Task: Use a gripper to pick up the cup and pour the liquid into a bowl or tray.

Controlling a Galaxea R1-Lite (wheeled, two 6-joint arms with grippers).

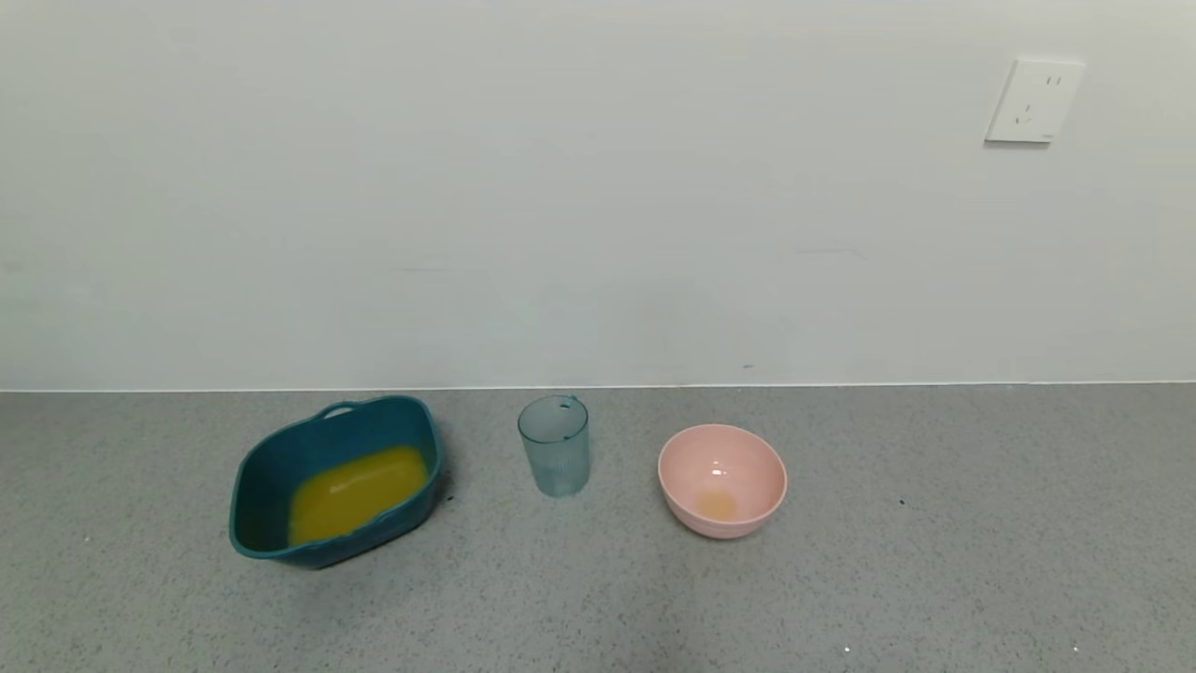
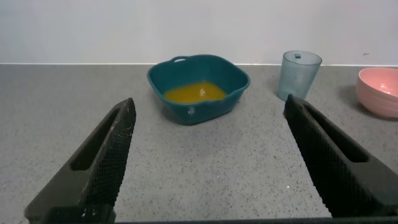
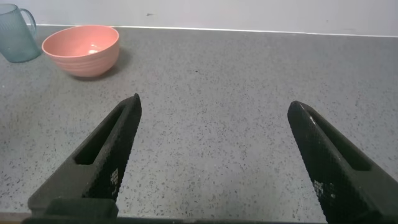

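Note:
The blue-green ribbed cup (image 1: 555,445) stands upright on the grey counter, near the wall, and looks empty. Left of it sits the dark teal tub (image 1: 271,467), with the orange-yellow liquid (image 1: 355,491) pooled inside. Neither arm shows in the head view. In the left wrist view my left gripper (image 2: 210,109) hangs open over bare counter, well short of the tub (image 2: 233,93), the liquid (image 2: 194,93) and the cup (image 2: 299,74). My right gripper (image 3: 214,106) is open too, holding nothing, with the cup (image 3: 15,40) far off to one side.
A round pink bowl (image 1: 721,479) with a small orange trace at its bottom stands right of the cup; it also shows as the pink bowl (image 3: 81,50) in the right wrist view. A white wall with a socket (image 1: 1034,101) backs the counter.

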